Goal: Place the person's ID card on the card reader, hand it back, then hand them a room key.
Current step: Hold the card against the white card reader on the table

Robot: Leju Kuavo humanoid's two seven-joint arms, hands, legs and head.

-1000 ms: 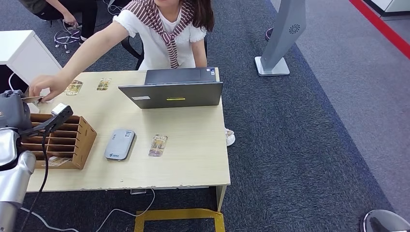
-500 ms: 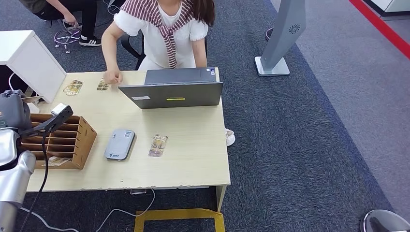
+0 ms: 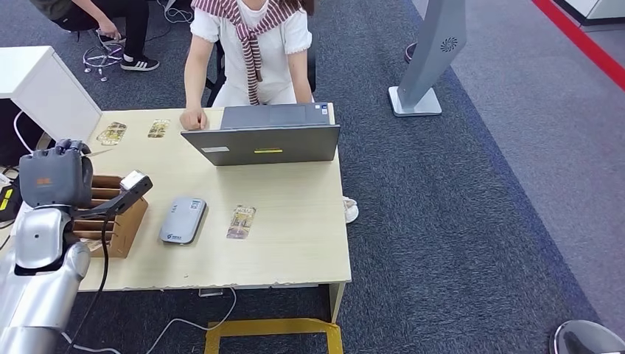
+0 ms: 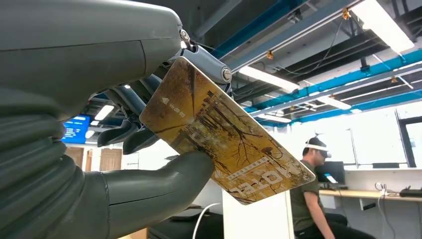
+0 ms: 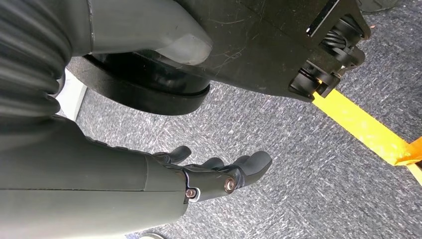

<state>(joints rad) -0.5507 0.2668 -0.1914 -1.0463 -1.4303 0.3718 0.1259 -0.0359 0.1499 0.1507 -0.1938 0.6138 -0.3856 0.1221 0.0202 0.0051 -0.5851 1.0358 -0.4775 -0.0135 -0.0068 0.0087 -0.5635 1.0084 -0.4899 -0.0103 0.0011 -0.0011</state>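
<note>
Left wrist view: left hand pinches the card. Carry it level, lay it flat on the reader. Right hand hangs empty, fingers loosely apart.

Wood desk on dark carpet. On it: open laptop at far edge, grey reader w/ card just beside, slotted wood box at near-left, 2 cards far-left.
</note>
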